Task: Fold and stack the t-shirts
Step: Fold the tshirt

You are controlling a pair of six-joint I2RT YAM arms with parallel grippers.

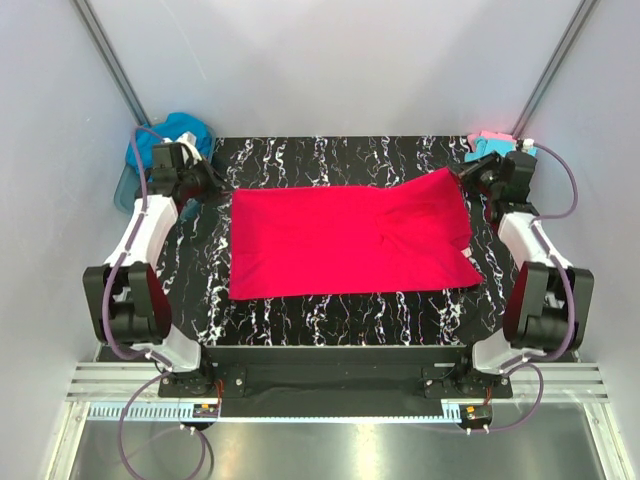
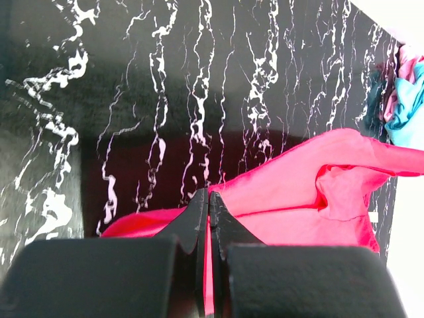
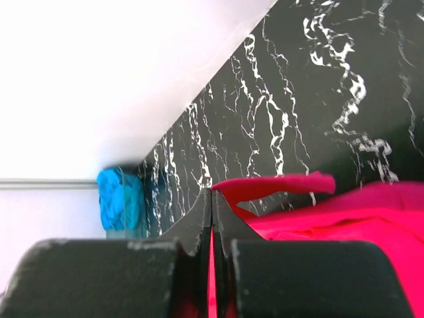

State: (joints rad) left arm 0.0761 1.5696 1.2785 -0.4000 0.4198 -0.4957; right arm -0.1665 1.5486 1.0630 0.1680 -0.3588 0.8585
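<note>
Left gripper [image 2: 209, 199]: the black fingers are pressed together and pinch the far left corner of the bright pink-red t-shirt of soft cloth [image 1: 340, 240]. A thin strip of the cloth shows between them.
Right gripper [image 3: 212, 195]: the fingers are pressed together as well and pinch the far right corner of the same shirt, where the cloth rises in a small fold.
Place of the pink-red t-shirt: it is spread nearly flat in the middle of the black table with white marble veins [image 1: 330, 315], between the two arms. The left part lies smooth. The right part has creases, and its near right corner runs out to a point.
Handling: I judge it light, limp and not fragile. It will probably sag and wrinkle when it is lifted, and a thin edge may slip out of a pinch.
Where to hold: the corners or the hem seem best, with both taken at once so the edge between them is taut. A hold in the middle would likely bunch the cloth.
Far left corner: a crumpled teal-blue t-shirt [image 1: 175, 140] sits in a clear bluish plastic tub [image 1: 125, 190], just behind the left gripper.
Far right corner: a small pile with a pale pink t-shirt [image 1: 490, 135] and a light cyan t-shirt [image 1: 480, 151] is near the right gripper.
</note>
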